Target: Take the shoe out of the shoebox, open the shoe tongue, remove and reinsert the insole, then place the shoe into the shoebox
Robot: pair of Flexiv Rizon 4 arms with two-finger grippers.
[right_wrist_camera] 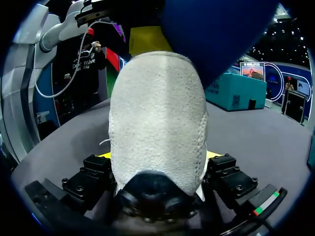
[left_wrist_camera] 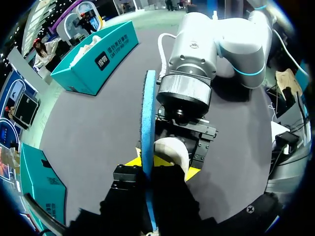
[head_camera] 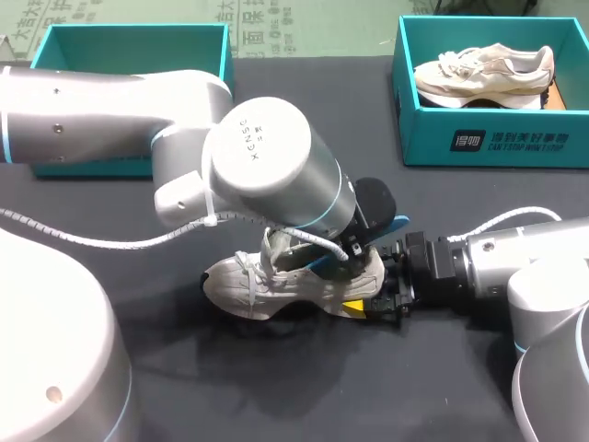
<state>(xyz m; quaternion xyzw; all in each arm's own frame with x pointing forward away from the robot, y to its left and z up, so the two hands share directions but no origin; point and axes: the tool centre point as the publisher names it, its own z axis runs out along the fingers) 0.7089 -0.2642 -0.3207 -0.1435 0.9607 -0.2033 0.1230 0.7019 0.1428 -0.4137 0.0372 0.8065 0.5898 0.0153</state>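
A beige shoe stands on its sole on the dark table, toe toward the left. My right gripper grips its heel from the right, one finger on each side. In the right wrist view the heel fills the space between that gripper's fingers. My left gripper is directly above the shoe's opening, shut on a blue insole seen edge-on. The insole sticks out past the left wrist over the heel. The left fingers show to the right of the wrist in the head view.
An open teal shoebox stands at the back left. A second teal shoebox at the back right holds another beige shoe. The left arm's elbow and wrist hang over the table's middle.
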